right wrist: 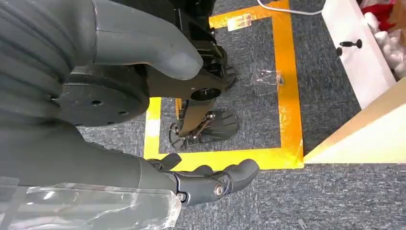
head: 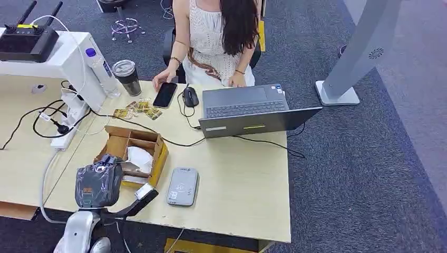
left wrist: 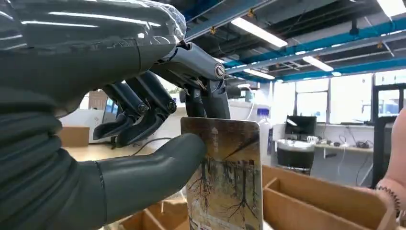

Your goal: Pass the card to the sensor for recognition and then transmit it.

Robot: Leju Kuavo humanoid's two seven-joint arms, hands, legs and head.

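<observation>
The left hand (left wrist: 158,120), a grey many-fingered unit under a clear plastic wrist cover, pinches a rectangular printed card showing bare trees on a tan ground (left wrist: 225,177) between its thumb and the dark fingers behind the card. In the left wrist view the card stands over the compartments of the open brown cardboard box (head: 132,150) on the pale wooden table (head: 242,184). In the head view the left hand sits at the near end of that box, with the card largely hidden beneath it. Judged from this, the pick-up is complete; presentation to the sensor and the onward pass to the person (head: 216,31) seated behind the grey laptop (head: 253,110) are outstanding. The flat grey card reader (head: 182,186) lies on the table just beside the box, toward the robot's right, with nothing on it. The card's long axis runs along the wrist picture's vertical, roughly upright relative to the box walls, its printed face toward the wrist camera. The right hand (right wrist: 143,120) hangs over the grey carpet with yellow floor tape (right wrist: 287,91), fingers loosely apart and holding nothing.
</observation>
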